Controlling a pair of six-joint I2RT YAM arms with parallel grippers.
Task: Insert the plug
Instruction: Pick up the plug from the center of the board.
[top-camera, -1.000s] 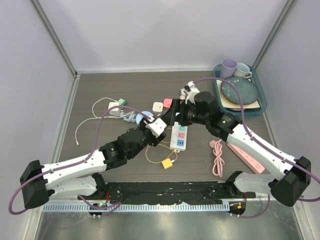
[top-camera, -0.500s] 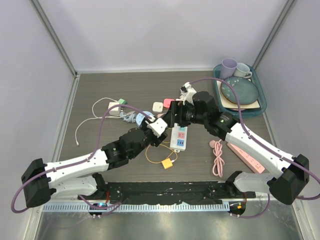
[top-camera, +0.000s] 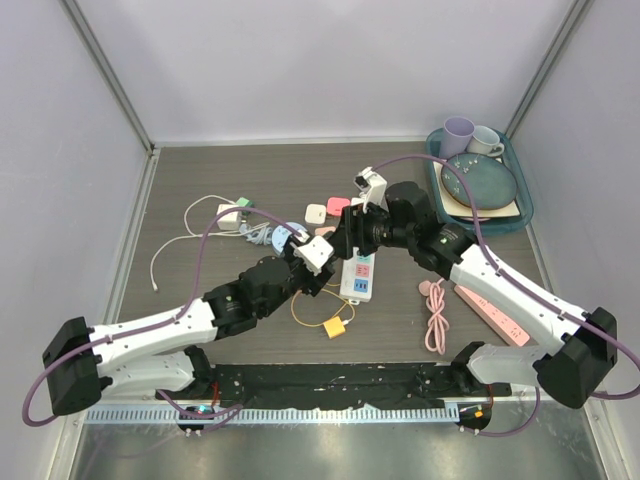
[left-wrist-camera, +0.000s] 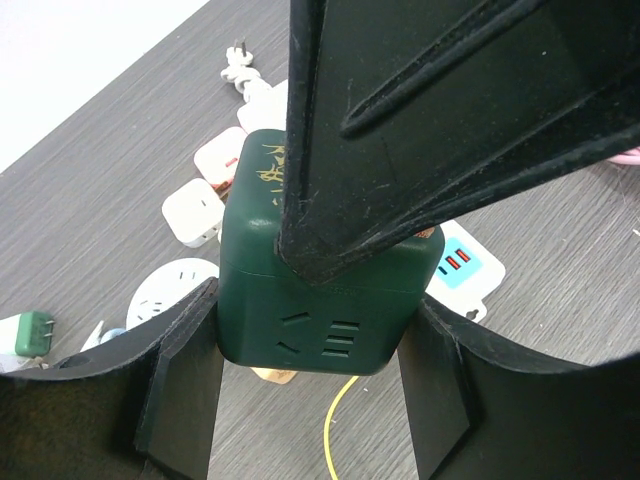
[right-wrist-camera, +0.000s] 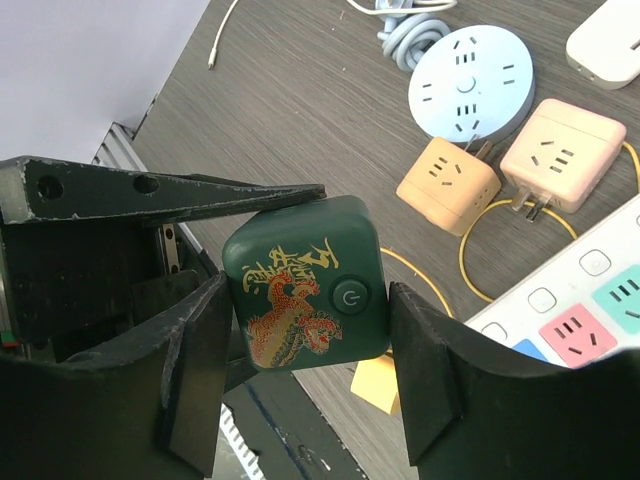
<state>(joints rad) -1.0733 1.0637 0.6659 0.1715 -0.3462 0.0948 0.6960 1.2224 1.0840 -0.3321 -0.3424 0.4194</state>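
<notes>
A dark green cube socket (right-wrist-camera: 300, 290) with a gold and red dragon and a power button hangs above the table between both arms. My left gripper (left-wrist-camera: 310, 340) is shut on its two sides, with the slotted face (left-wrist-camera: 320, 340) towards its camera. My right gripper (right-wrist-camera: 310, 330) is shut on the other pair of sides, its fingers (right-wrist-camera: 200, 350) against the cube. One right finger (left-wrist-camera: 420, 130) crosses the top of the left wrist view. An orange plug (right-wrist-camera: 447, 185) and a pink plug (right-wrist-camera: 562, 153), prongs showing, lie on the table below. Neither is held.
A white power strip (top-camera: 358, 275) lies under the grippers, with a yellow plug (top-camera: 334, 327) on a yellow cord nearby. A round blue socket (right-wrist-camera: 468, 82), white adapters (top-camera: 228, 215), a pink cable (top-camera: 436, 315) and a pink strip (top-camera: 495, 315) lie around. A tray (top-camera: 528, 200) of dishes stands back right.
My right gripper's jaws have closed in from wide open onto the green cube, and that wrist has turned slightly. The left gripper has kept its hold and place.
</notes>
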